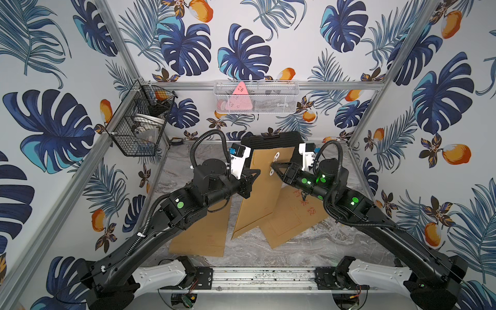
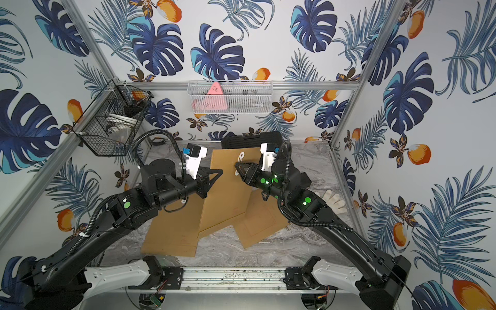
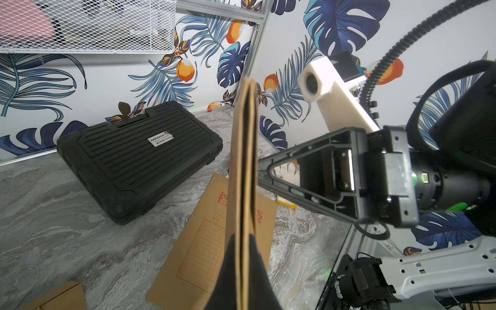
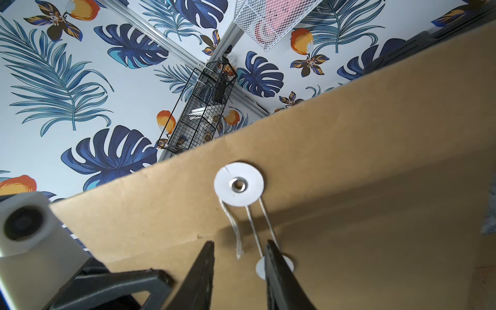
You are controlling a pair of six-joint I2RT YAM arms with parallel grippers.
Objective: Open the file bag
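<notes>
File bag [image 1: 257, 209] stands pinched edgewise in left end effector [image 1: 257, 171], right end effector [image 4: 239, 243] spread around its string [image 4: 254, 228].

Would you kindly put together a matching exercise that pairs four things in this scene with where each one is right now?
Things:
1. middle file bag
2. black case
3. pink triangle
4. white glove

Places:
A. inside the white mesh basket on the back wall
B. lying on the table by the right wall
C. upright, pinched at its edge by the left gripper
D. flat on the table by the back wall

Pairs: 1-C, 2-D, 3-A, 4-B
</notes>
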